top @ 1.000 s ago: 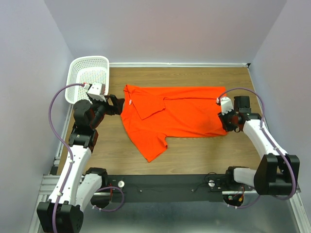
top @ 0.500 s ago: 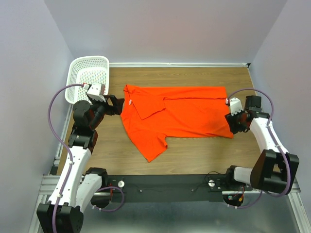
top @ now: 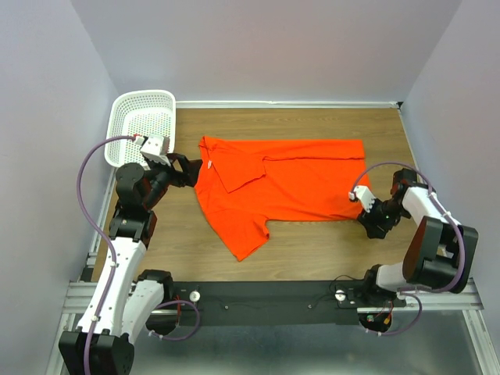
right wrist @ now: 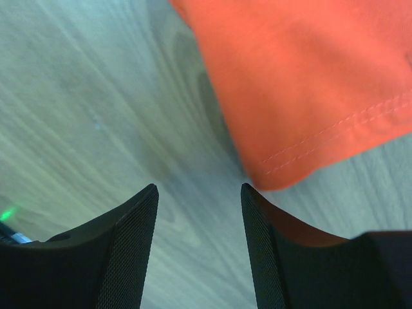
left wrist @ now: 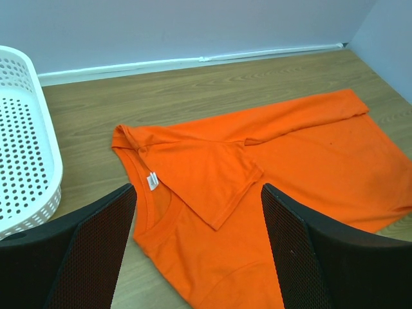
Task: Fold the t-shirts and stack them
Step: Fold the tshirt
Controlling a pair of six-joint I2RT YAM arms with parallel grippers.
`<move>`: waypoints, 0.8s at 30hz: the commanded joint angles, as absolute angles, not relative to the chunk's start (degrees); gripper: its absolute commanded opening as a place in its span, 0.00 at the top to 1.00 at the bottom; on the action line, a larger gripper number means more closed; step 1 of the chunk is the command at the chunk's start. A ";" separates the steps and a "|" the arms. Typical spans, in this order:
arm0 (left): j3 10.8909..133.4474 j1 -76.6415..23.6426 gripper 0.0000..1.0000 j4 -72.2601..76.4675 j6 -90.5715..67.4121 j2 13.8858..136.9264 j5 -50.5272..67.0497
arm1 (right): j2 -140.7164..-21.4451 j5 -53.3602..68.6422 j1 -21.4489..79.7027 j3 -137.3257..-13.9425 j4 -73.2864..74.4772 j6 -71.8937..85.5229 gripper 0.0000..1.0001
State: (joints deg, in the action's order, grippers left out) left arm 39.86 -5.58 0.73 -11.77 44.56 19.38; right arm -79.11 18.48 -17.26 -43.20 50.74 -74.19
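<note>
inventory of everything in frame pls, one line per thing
t-shirt: 1, orange-red, spread across the middle of the table, one sleeve folded in over the body
neck label: 1, white, inside the t-shirt's collar, at the end nearest the basket
basket: 1, white mesh plastic, far left corner of the table, apart from the t-shirt
table: 1, light wood, under everything
left gripper: 1, black fingers, open, at the collar end of the t-shirt, holding nothing
right gripper: 1, black fingers, open, low over the table by the near hem corner of the t-shirt, holding nothing
</note>
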 commanded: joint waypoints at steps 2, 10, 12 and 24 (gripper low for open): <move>41.04 -5.36 0.14 1.67 -10.99 43.51 21.71 | -83.23 19.78 -17.40 -45.70 45.62 -76.64 0.40; 41.04 -5.45 0.14 1.93 -11.25 43.59 22.76 | -84.64 20.39 -17.40 -45.26 40.44 -74.10 0.43; 40.96 -5.36 0.14 2.02 -11.42 43.59 22.76 | -85.25 20.21 -17.32 -45.35 39.64 -73.48 0.45; 40.87 -5.45 0.14 2.02 -11.42 44.12 23.03 | -86.31 23.55 -17.40 -47.28 38.58 -68.03 0.82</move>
